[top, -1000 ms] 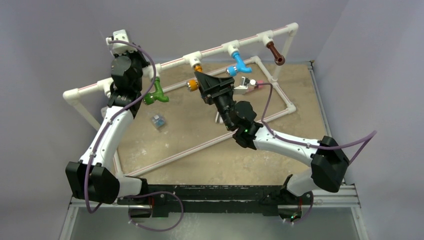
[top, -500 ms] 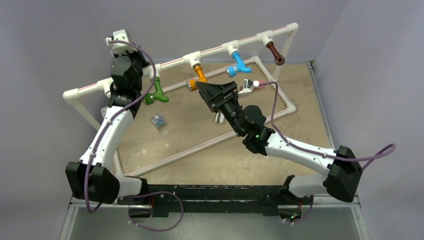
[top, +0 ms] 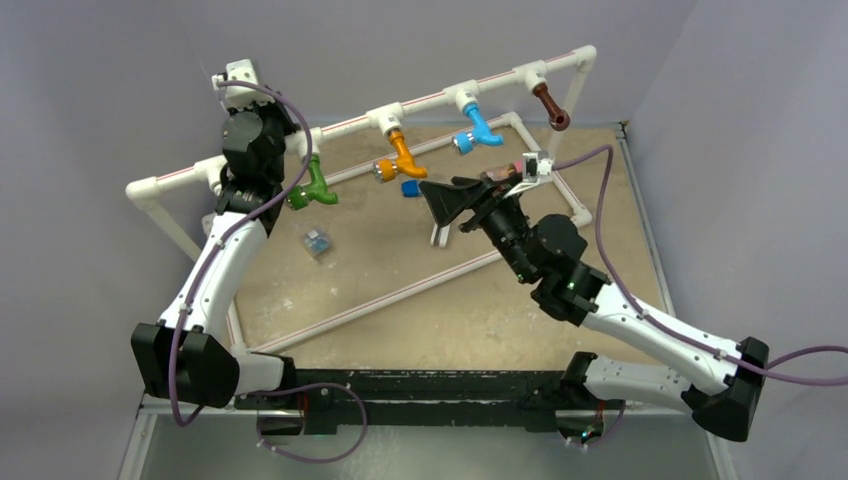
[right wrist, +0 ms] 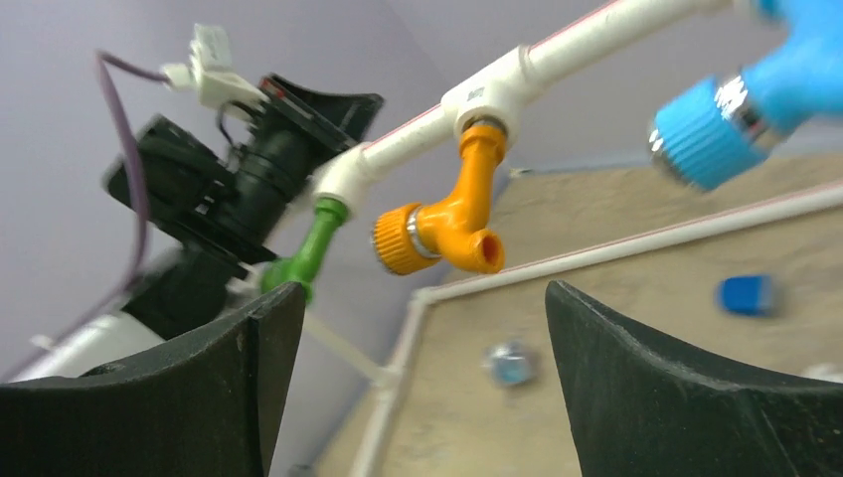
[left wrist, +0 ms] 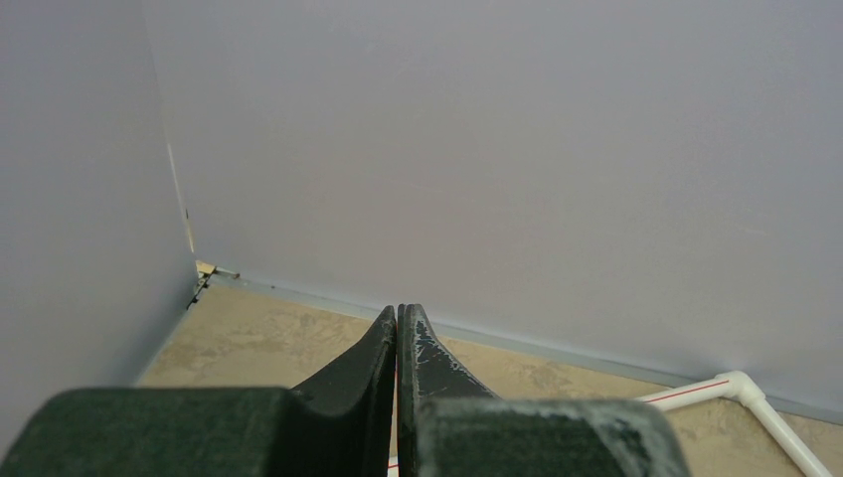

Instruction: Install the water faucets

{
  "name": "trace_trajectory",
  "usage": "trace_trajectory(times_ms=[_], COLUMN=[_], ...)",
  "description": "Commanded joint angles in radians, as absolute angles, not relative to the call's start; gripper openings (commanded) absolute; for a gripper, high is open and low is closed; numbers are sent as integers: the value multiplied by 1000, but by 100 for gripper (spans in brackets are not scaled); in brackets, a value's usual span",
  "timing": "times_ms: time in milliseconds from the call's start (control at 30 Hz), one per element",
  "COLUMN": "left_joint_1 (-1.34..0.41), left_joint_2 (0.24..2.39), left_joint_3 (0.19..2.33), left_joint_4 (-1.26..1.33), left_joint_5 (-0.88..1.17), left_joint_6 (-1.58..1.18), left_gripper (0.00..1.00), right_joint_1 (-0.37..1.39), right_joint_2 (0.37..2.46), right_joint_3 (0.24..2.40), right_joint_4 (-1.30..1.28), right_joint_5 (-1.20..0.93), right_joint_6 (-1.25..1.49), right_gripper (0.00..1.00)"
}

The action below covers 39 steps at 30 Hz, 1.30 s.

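Observation:
Four faucets hang from tee joints on the white pipe frame [top: 350, 125]: green [top: 310, 188], orange [top: 397, 155], blue [top: 477, 130] and brown [top: 550, 106]. My right gripper [top: 434, 204] is open and empty, right of and below the orange faucet, apart from it. In the right wrist view its gap [right wrist: 425, 288] sits below the orange faucet [right wrist: 457, 224], with the green faucet [right wrist: 308, 253] to the left and the blue faucet [right wrist: 736, 109] at the upper right. My left gripper [left wrist: 399, 310] is shut and empty, pointing at the back wall beside the frame's left end.
A small blue piece [top: 409, 187] lies on the sandy floor under the orange faucet. A small clear-blue piece [top: 317, 241] lies near the green faucet. A small white piece [top: 438, 235] stands under the right gripper. Grey walls close in the back and both sides.
My right gripper has drawn back to the right, away from the orange faucet, which stays hanging from its tee joint. The left arm has not moved.

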State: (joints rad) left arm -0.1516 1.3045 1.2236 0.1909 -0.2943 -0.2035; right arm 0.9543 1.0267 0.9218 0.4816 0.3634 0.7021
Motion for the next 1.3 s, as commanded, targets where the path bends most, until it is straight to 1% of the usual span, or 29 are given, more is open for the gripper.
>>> trace_trajectory(times_ms=[0, 33, 100, 300, 367, 500, 633, 767, 1000, 1167, 1267], left_joint_1=[-163, -164, -164, -163, -163, -163, -163, -161, -161, -161, -161], left_joint_2=[1364, 1364, 1362, 1364, 1365, 1366, 1367, 1366, 1367, 1366, 1367], left_joint_3=[1143, 1143, 1143, 1143, 1143, 1143, 1143, 1144, 1144, 1143, 1143], left_joint_4=[-62, -63, -60, -60, -61, -60, -60, -59, -61, -60, -60], left_joint_5=[-245, -248, -250, -252, -253, -254, -256, -255, -253, -253, -253], left_joint_6=[-203, -203, -201, -198, -198, -196, -193, -193, -195, -195, -195], left_gripper=[0, 0, 0, 0, 0, 0, 0, 0, 0, 0, 0], right_joint_1=[952, 953, 952, 957, 979, 1056, 1130, 1172, 1187, 1187, 1178], right_joint_2=[993, 993, 992, 1017, 1024, 1022, 1077, 1106, 1232, 1334, 1376], right_joint_3=[1046, 1074, 1121, 1212, 1220, 1167, 1136, 1051, 999, 1045, 1079], right_joint_4=[330, 301, 239, 76, 59, 128, 179, 371, 668, 751, 759], right_joint_5=[349, 363, 326, 222, 204, 258, 411, 467, 531, 534, 526], right_joint_6=[237, 149, -59, -439, -559, -850, -1102, -1346, -1562, -1588, -1585], right_gripper=[90, 90, 88, 88, 88, 91, 92, 93, 93, 92, 90])
